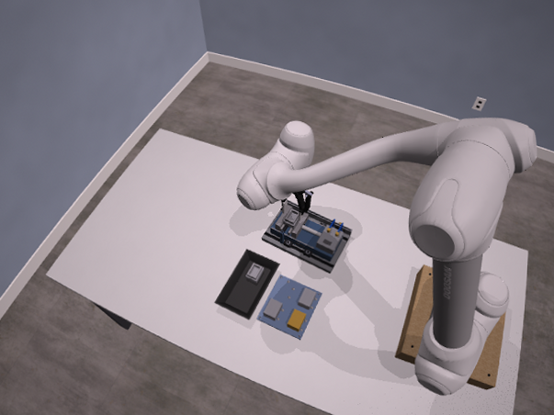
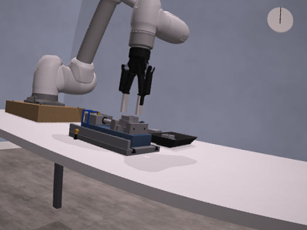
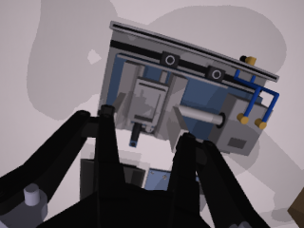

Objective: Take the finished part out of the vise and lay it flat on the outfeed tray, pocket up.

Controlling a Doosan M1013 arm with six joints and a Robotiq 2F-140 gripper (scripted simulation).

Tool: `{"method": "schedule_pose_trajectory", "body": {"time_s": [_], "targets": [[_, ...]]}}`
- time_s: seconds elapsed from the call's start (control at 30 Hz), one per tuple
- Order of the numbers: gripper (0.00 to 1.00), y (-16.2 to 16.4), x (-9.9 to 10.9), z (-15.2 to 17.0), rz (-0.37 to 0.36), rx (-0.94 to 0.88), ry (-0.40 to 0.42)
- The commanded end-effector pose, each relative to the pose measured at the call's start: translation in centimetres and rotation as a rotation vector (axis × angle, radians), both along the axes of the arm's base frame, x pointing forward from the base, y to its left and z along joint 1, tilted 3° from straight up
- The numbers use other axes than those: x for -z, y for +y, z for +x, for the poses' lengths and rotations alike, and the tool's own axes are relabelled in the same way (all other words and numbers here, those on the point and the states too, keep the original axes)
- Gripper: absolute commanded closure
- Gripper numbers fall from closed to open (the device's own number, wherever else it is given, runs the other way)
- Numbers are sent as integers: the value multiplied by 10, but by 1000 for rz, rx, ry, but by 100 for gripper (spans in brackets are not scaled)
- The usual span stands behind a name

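The finished part [image 1: 291, 218], a grey block with a pocket on top, sits clamped between the jaws of the vise [image 1: 307, 235] in the middle of the table. It also shows in the exterior view [image 2: 129, 118] and in the wrist view [image 3: 150, 103]. My gripper [image 2: 130, 111] hangs straight above the part, a little clear of it, with fingers partly apart and nothing between them. It also shows in the wrist view [image 3: 146, 125]. The black outfeed tray [image 1: 247, 282] lies in front of the vise and holds one grey part [image 1: 255, 272].
A blue pallet [image 1: 289, 306] with two grey blocks and an orange block lies right of the tray. The vise has blue tubing and an actuator [image 2: 93, 117] at one end. My arm's base stands on a wooden plinth [image 1: 452, 326].
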State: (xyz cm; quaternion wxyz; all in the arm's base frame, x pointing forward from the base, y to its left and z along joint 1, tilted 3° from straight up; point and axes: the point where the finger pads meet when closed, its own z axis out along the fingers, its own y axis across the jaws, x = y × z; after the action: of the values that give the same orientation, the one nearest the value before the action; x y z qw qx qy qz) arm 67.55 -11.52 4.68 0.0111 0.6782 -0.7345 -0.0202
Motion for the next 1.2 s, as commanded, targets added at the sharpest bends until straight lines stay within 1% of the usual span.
{"method": "schedule_pose_trajectory", "body": {"time_s": [0.0, 1.17], "targets": [[60, -1, 3, -2, -3, -3, 3], [60, -1, 6, -2, -3, -3, 3]]}}
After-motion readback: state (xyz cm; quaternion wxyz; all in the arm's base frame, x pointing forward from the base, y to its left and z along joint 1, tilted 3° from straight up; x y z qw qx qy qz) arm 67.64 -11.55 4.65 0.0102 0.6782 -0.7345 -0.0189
